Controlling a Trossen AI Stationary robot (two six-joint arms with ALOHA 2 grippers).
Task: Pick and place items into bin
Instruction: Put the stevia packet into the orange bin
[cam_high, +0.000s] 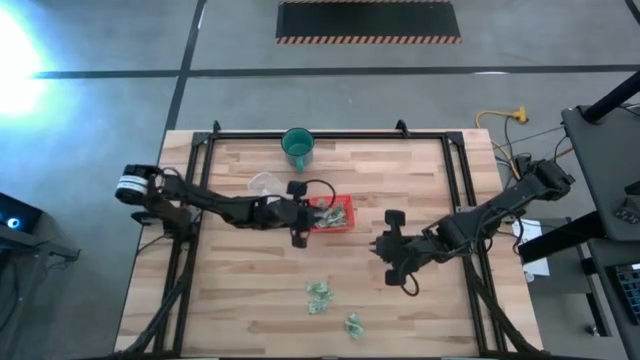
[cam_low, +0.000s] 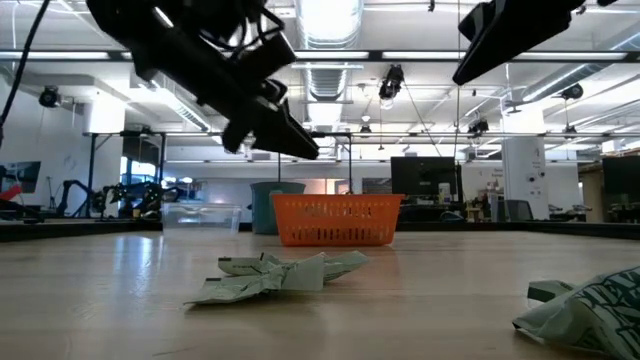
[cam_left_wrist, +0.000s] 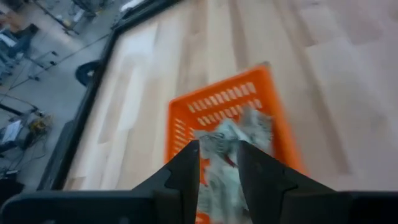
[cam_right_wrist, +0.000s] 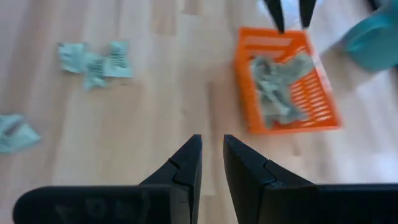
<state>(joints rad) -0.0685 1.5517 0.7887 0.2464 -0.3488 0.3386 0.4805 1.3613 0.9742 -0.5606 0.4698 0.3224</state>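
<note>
Bench layout as I see it from above

The small shallow red plastic tray (cam_high: 341, 224) sits mid-bench holding pale-green crumpled wrapper pieces (cam_right_wrist: 278, 84); I see more pieces (cam_high: 319, 296) nearer the front edge, the green cup (cam_high: 297, 148) behind.

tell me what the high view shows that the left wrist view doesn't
Only the high view shows the green cup, the clear container, the loose wrappers on the table, and the right end effector hovering over bare wood.

Only the left wrist view shows the left end effector slightly parted, with nothing clearly gripped, above the tray's contents.

Both show the red tray holding pale-green wrappers, on the wooden table.
</note>
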